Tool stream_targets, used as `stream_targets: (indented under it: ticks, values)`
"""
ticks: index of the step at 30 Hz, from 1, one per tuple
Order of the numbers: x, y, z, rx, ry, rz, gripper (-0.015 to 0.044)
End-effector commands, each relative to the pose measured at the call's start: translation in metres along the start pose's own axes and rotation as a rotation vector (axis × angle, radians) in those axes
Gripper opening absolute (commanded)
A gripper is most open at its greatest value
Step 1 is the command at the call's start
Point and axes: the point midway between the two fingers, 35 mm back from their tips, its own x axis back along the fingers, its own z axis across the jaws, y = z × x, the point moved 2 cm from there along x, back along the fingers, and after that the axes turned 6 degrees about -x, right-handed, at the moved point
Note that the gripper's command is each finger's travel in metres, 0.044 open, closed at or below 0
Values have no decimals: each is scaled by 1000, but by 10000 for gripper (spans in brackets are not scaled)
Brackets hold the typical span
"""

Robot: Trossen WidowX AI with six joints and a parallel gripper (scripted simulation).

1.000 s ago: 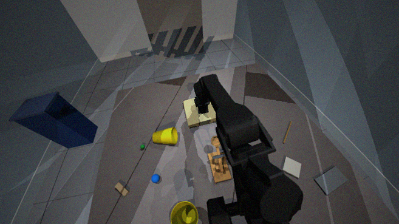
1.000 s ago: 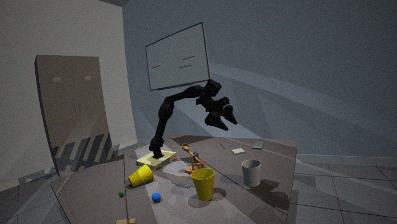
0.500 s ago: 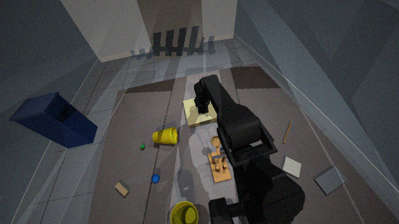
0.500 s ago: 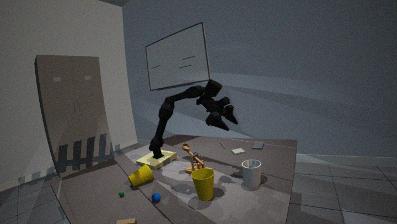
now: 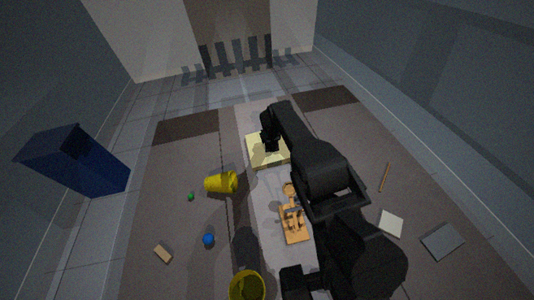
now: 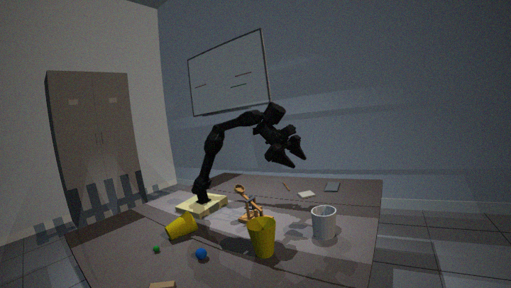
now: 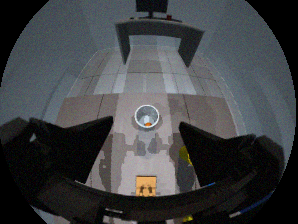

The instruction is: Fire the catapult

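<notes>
The white mug (image 6: 323, 225) (image 7: 141, 113) stands upright at the front of the table. A small orange ball (image 7: 148, 124) shows inside the mug, low against its near side in the wrist view. The wooden catapult (image 5: 298, 235) (image 6: 245, 217) (image 7: 146, 180) stands between the arm's base and the mug, its base pointing toward the mug. Its arm slants up toward the robot's base, and its round cup (image 5: 288, 189) (image 6: 239, 189) looks empty. My gripper (image 6: 300, 162) (image 7: 147, 122) is open and empty, high above the table between catapult and mug.
One yellow cup (image 5: 246, 291) (image 6: 262, 237) stands upright; another yellow cup (image 5: 220, 182) (image 6: 181, 225) lies on its side. A blue ball (image 5: 208, 239) (image 6: 201, 254), a green ball (image 5: 190, 196) (image 6: 156, 249) and a wooden block (image 5: 162, 253) lie nearby. A stick (image 5: 384, 176) and two flat squares lie opposite.
</notes>
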Motion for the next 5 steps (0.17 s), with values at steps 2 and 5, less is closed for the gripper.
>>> stream_targets:
  ticks: [2,5]
  values:
    - [0,0,0,0,0,0,440]
    - [0,0,0,0,0,0,440]
